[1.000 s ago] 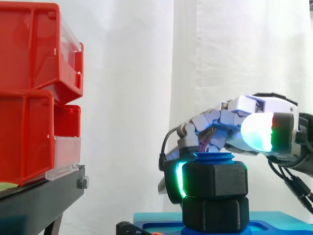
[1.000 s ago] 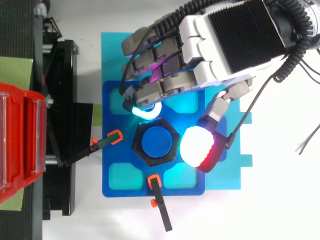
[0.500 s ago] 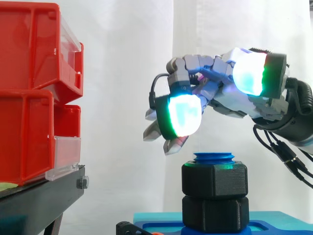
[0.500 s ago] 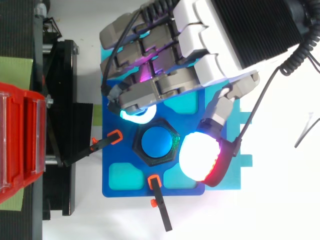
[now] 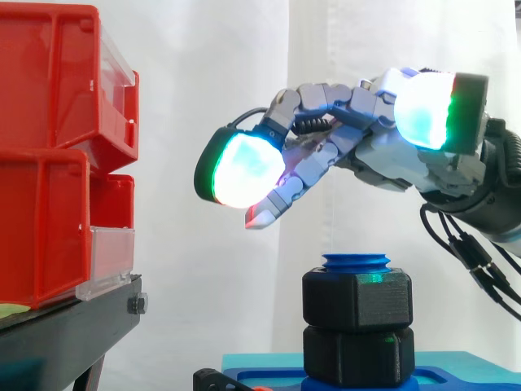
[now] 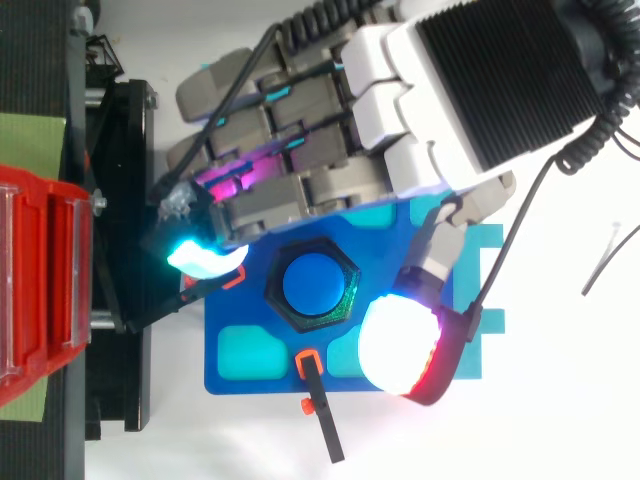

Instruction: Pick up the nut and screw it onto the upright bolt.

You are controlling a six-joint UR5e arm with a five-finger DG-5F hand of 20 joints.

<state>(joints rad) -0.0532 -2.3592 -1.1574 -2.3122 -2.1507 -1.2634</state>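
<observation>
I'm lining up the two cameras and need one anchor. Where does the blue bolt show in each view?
Side view: the bolt shows as a blue top poking out above the upper nut, low and right of centre, under the hand.
Top view: the bolt is a blue disc near the centre, ringed by the black hexagon of the upper nut.
Shared landmark: the red bins at the left edge of both views.

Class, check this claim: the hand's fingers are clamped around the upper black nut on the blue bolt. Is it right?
No. The side view shows the hand hovering above the upper black nut, its fingers bent and touching nothing. The nut does sit on the blue bolt.
</observation>
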